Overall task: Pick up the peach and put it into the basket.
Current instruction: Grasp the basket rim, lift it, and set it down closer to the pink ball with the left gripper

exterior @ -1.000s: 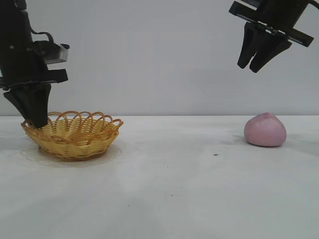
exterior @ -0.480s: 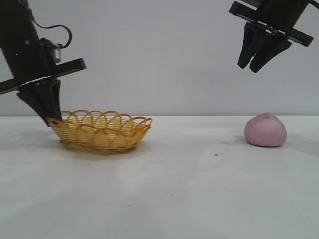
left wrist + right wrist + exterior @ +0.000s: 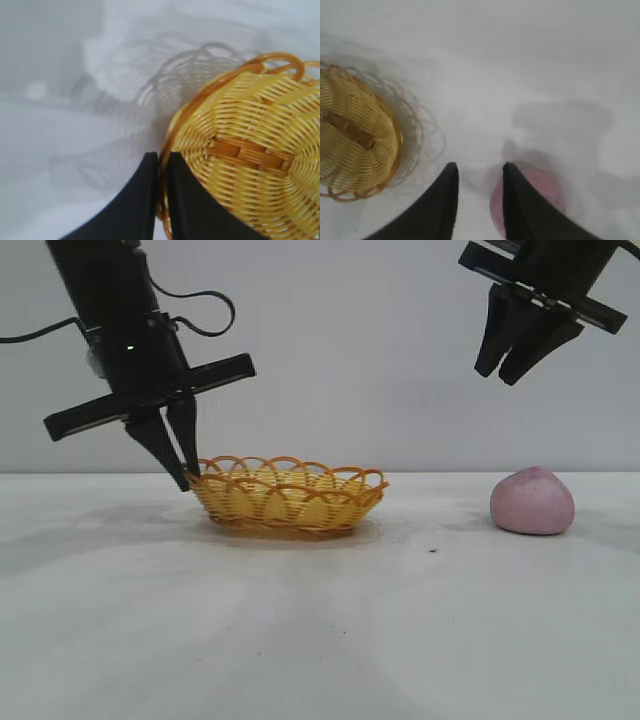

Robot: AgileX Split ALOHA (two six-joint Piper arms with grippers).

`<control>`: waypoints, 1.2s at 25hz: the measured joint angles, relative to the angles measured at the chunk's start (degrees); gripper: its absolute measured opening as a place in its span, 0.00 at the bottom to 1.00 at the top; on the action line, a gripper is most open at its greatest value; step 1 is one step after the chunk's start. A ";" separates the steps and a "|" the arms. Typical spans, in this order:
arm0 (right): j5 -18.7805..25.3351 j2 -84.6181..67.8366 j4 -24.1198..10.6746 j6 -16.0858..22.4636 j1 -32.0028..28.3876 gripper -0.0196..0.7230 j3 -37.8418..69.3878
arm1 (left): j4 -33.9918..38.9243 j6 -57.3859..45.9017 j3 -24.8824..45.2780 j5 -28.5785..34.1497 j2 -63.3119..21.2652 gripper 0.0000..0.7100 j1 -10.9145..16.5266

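- Now the left gripper (image 3: 185,475) has its two black fingers (image 3: 145,200) pinched tight on the looped rim of the basket (image 3: 288,498), at the end nearest that arm
- The basket sits on the white table (image 3: 320,640), roughly mid-table, with nothing in it that I can see
- Up high on the right, the right gripper (image 3: 505,365) hangs in the air with its fingers partly apart, holding nothing
- The peach (image 3: 532,501) lies on the table below it, well apart from the basket and touched by nothing
- From the right wrist, the peach is half hidden behind one finger; in the exterior view both arms are cut off above
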 joint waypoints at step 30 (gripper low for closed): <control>0.32 0.00 0.44 -0.22 0.00 0.32 0.00 | 24.17 6.88 4.50 2.93 -9.72 0.56 0.36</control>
